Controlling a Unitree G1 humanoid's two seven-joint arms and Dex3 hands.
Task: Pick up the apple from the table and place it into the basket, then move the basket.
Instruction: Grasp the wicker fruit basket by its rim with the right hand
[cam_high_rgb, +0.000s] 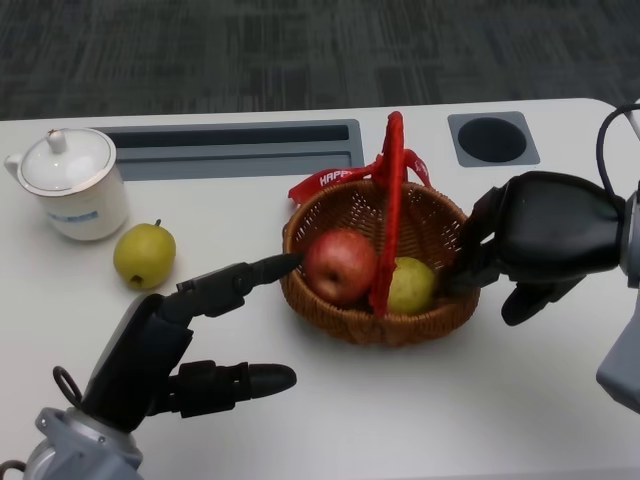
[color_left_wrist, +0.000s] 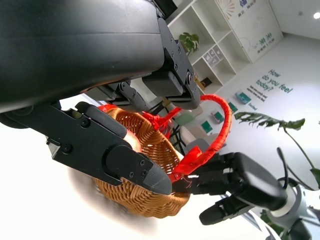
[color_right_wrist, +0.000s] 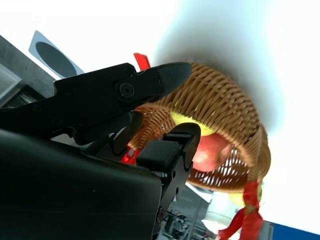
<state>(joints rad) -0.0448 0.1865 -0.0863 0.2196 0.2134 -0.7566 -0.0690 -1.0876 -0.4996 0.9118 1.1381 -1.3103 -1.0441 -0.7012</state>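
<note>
Table (cam_high_rgb: 330, 410): white surface seen from the head view, with dark carpet behind and a grey recessed tray (cam_high_rgb: 240, 148) and a round dark port (cam_high_rgb: 492, 139) along its far edge.
Head view, surroundings: a white lidded mug (cam_high_rgb: 70, 185) stands at far left; a yellow-green pear (cam_high_rgb: 144, 255) lies just beside it, well apart from the basket.
Head view, basket (cam_high_rgb: 330, 310): woven wicker, red handle (cam_high_rgb: 390, 215) upright with a red ribbon; it holds the apple (cam_high_rgb: 340, 265) on its left side and a second yellow-green fruit (cam_high_rgb: 410, 285) right of the handle.
Head view, left hand (cam_high_rgb: 195, 335): fingers spread, nothing held; one fingertip reaches the basket's near-left rim beside the apple (contact cannot be confirmed).
Head view, right hand (cam_high_rgb: 535, 240): fingers spread open at the basket's right rim.
Left wrist view: shelves, wall lettering and a leafy plant (color_left_wrist: 280, 130) behind; left hand (color_left_wrist: 115, 150) apart beside the basket (color_left_wrist: 145, 195); right hand (color_left_wrist: 235, 182) at the far rim.
Right wrist view: right hand (color_right_wrist: 150, 115) with fingers either side of the basket (color_right_wrist: 225, 110) wall, not gripping it; apple (color_right_wrist: 212, 152) inside.
</note>
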